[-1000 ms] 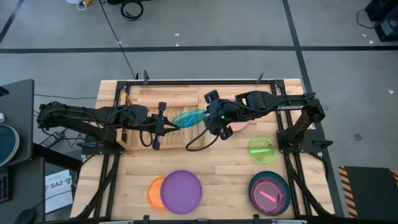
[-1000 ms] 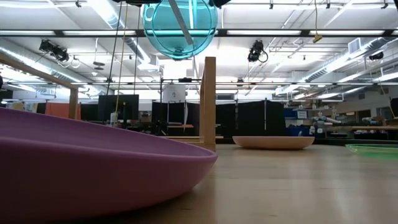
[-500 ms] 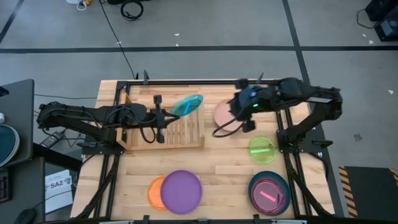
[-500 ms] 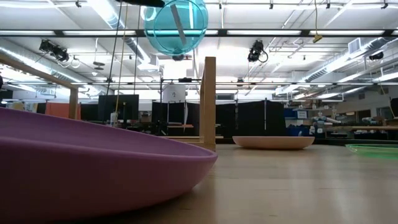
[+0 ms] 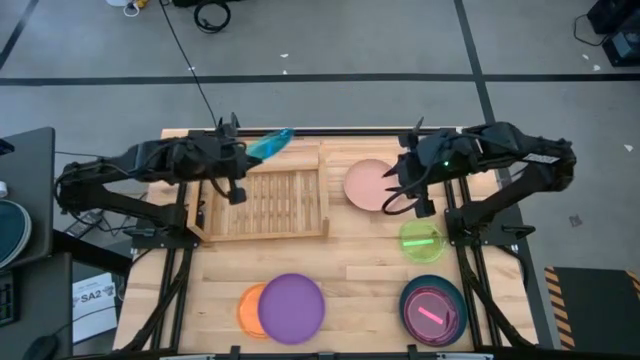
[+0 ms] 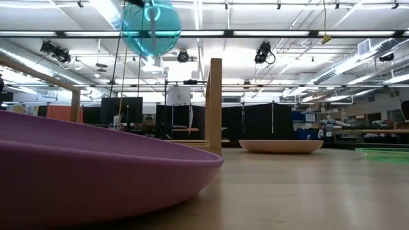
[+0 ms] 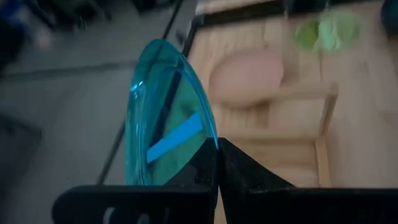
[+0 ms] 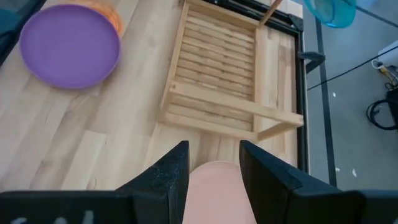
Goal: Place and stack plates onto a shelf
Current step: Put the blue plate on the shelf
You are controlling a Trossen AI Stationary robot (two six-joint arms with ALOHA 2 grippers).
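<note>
Bright, even light falls from ceiling strip lamps (image 6: 268, 33). The left wrist view is blurred. The near purple plate (image 6: 96, 169) is soft.

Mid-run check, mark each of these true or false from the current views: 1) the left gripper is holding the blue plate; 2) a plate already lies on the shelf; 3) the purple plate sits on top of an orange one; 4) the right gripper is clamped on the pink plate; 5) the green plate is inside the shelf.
1) True. The left gripper is shut on the blue plate, held tilted above the shelf's far rail.
2) False. The shelf shows only bare slats.
3) True. The purple plate overlaps the orange plate at the table's near edge.
4) False. The right gripper is open, hovering over the pink plate.
5) False. The green plate lies on the table, right of the shelf.
</note>
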